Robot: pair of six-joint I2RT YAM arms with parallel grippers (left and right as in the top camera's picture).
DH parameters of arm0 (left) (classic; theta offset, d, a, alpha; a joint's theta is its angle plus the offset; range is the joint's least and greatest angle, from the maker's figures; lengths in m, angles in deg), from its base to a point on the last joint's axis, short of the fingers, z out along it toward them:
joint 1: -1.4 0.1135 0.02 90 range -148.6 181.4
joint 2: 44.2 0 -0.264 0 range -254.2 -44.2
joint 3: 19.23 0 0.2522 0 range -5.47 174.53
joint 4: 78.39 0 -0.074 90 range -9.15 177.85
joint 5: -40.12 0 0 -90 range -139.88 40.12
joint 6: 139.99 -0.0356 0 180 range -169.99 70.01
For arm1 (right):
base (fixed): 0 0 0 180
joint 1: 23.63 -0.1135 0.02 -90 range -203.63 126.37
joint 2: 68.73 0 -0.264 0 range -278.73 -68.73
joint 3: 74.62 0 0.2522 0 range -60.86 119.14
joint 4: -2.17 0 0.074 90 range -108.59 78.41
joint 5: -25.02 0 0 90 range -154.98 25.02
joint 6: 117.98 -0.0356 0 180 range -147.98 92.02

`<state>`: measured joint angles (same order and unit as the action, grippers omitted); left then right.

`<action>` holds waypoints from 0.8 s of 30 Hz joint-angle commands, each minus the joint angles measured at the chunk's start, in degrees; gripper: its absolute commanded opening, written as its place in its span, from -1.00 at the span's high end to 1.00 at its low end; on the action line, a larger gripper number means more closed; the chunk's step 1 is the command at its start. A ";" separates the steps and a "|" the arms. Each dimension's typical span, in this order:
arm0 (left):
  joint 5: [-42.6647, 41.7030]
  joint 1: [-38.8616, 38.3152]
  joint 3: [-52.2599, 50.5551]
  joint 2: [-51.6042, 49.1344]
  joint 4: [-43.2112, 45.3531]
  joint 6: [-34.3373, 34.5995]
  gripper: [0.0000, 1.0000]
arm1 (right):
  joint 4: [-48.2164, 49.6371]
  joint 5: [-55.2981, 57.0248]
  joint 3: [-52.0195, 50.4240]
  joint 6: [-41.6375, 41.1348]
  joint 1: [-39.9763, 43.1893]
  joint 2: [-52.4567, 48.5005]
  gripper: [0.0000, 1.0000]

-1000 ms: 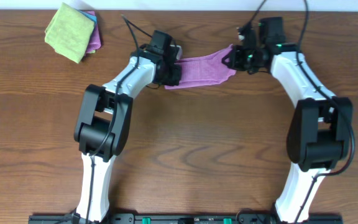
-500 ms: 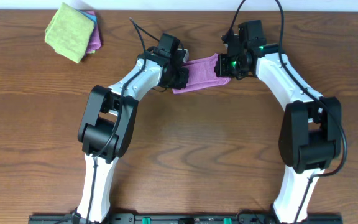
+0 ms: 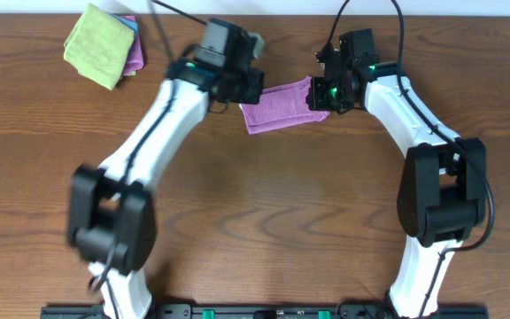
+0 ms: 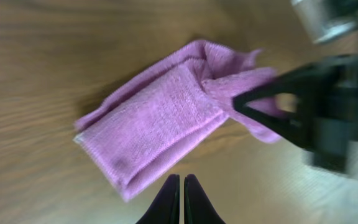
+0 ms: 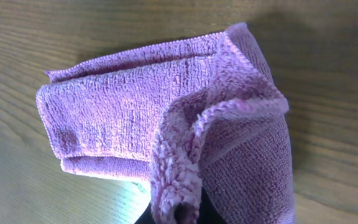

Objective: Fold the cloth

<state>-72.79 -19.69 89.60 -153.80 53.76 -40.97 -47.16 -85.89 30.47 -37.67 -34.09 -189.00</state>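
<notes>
you are clamping the right gripper (image 5: 178,214) on one end of the cloth (image 3: 277,105) at the far centre of the table (image 3: 255,204), likely to carry a fold, the left gripper (image 4: 182,198) hovering pinched together, empty.

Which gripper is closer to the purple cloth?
Right. The right gripper is shut on the cloth at its bunched end; the left gripper hangs shut by the opposite end, holding nothing.
</notes>
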 commanded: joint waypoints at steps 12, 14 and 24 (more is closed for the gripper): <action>5.09 10.19 -0.02 25.42 -22.14 -6.45 0.88 | 8.17 12.61 0.61 8.55 -7.17 0.72 0.97; 5.14 10.19 -0.02 27.63 -24.37 -7.76 0.89 | 9.53 13.07 0.61 9.75 -8.37 0.52 0.97; 5.05 10.21 -0.02 33.64 -29.27 -8.11 0.88 | 10.97 16.44 0.61 10.71 -11.74 -2.89 0.97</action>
<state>-67.50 -9.63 89.60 -121.65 24.67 -47.53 -36.32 -71.16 30.47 -28.49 -45.02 -190.07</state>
